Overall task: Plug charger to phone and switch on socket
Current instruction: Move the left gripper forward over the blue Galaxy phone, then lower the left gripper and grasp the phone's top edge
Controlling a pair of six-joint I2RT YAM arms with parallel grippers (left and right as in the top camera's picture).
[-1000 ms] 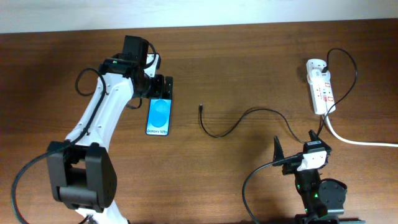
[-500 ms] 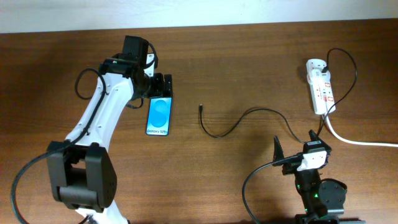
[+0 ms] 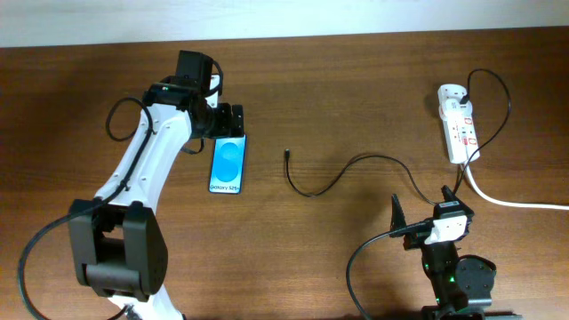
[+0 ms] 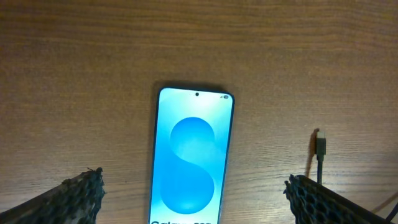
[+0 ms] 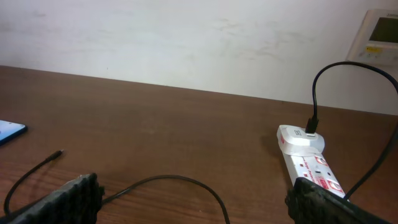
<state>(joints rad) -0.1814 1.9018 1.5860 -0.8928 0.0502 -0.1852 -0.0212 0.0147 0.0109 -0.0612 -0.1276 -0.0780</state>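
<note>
Overhead, we see the left gripper [image 3: 229,124] over the top end of the slim black-framed smartphone with bright blue screen [image 3: 228,165], and the right gripper [image 3: 421,206] well apart, the thin black charger cable [image 3: 373,157] curving ahead of it. The left wrist view shows its fingers [image 4: 78,193] spread wide, the phone flat between them. The right wrist view shows that gripper's fingers also spread, the white power strip [image 5: 311,169] ahead to the right.

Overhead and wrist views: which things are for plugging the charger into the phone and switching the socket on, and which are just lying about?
For the job: Galaxy S25 phone; black charger cable; white power strip.
Just there: wall control panel, right wrist view only; wooden table.
</note>
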